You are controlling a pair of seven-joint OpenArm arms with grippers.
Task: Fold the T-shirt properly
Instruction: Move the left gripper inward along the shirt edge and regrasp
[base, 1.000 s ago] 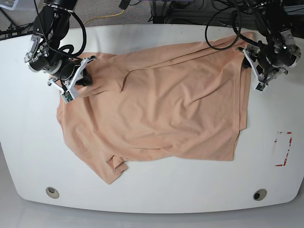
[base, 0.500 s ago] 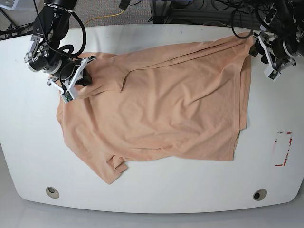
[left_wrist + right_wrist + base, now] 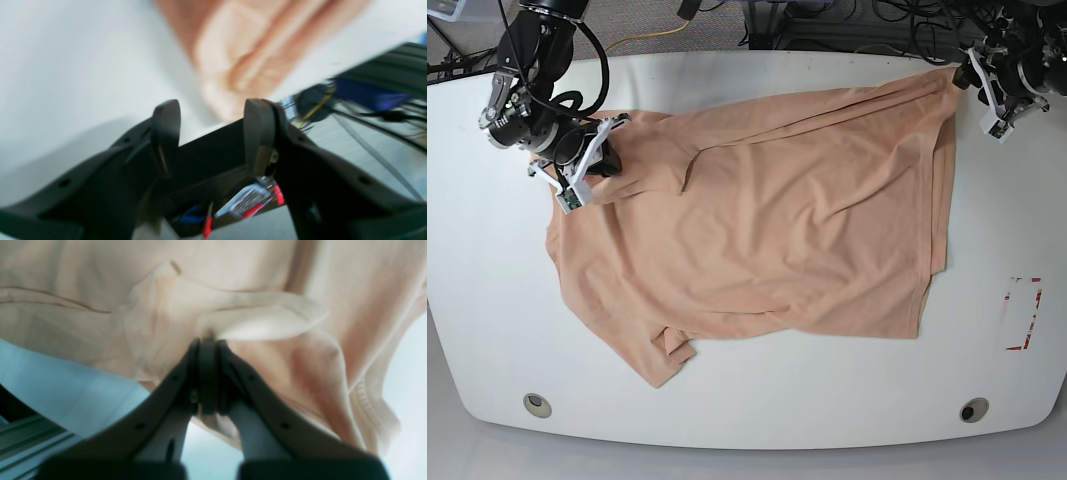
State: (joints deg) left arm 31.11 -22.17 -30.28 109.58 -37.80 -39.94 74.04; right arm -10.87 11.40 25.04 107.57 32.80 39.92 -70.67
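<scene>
The peach T-shirt (image 3: 757,220) lies spread and wrinkled over the white table (image 3: 757,410), with one sleeve bunched at the front left. My right gripper (image 3: 599,160) is at the shirt's far left part. In the right wrist view it (image 3: 208,340) is shut on a raised fold of the T-shirt (image 3: 267,320). My left gripper (image 3: 989,105) hovers off the shirt's far right corner. In the left wrist view it (image 3: 211,133) stands open with nothing between its fingers, and the blurred T-shirt (image 3: 247,50) lies beyond them.
A red-and-white tape mark (image 3: 1024,313) sits near the table's right edge. Two round inserts (image 3: 537,405) (image 3: 973,409) lie near the front edge. Cables (image 3: 897,20) and frame parts crowd the space behind the far edge.
My left gripper has drawn back from the shirt's right corner toward the table's far right edge. The right gripper has stayed on its fold, shifting only slightly.
</scene>
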